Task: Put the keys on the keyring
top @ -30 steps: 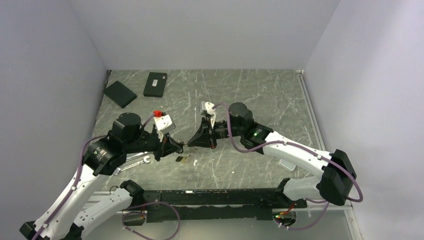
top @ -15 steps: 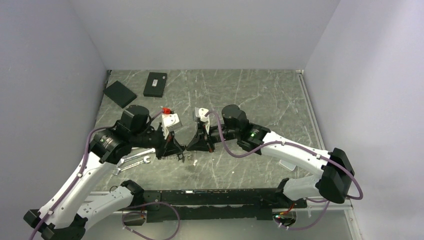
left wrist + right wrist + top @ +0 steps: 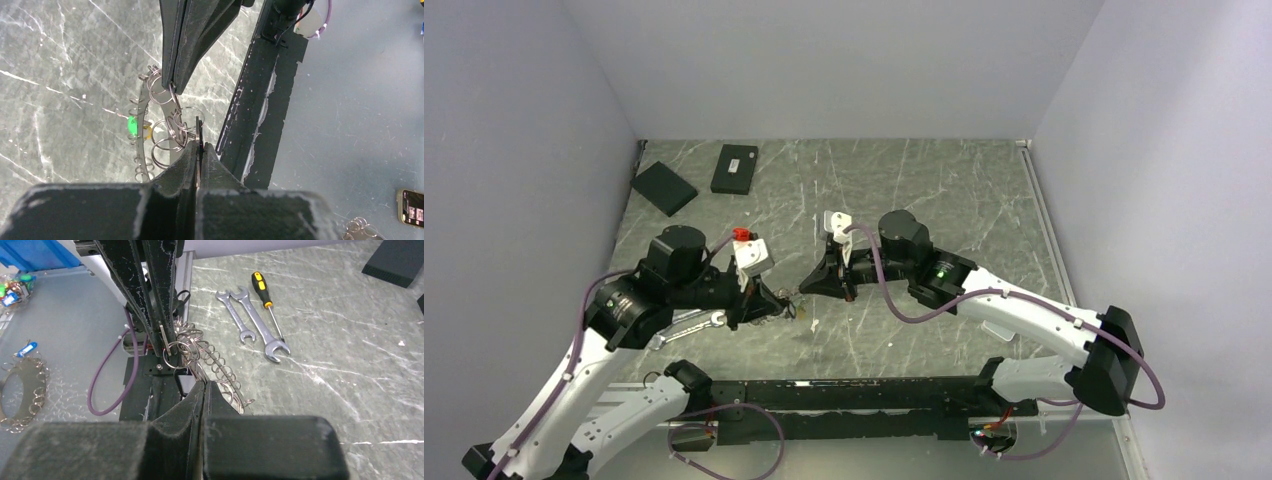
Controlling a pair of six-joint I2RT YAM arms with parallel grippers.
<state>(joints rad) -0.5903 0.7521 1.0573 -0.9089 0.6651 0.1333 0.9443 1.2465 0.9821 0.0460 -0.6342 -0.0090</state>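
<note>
Keyring (image 3: 141, 155) with green tag (image 3: 132, 125) held above near-centre of table (image 3: 944, 200), pinched from left by left gripper (image 3: 199, 146) and from right by right gripper (image 3: 173, 86), both clamped tight on its fringe of loops.

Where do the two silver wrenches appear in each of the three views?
Top external: wrenches lower left of centre, beside the left arm.
Left wrist: not in it.
Right wrist: wrenches upper middle, beside a yellow-handled screwdriver.
Shared landmark: the keyring, near the middle of all three views.
</note>
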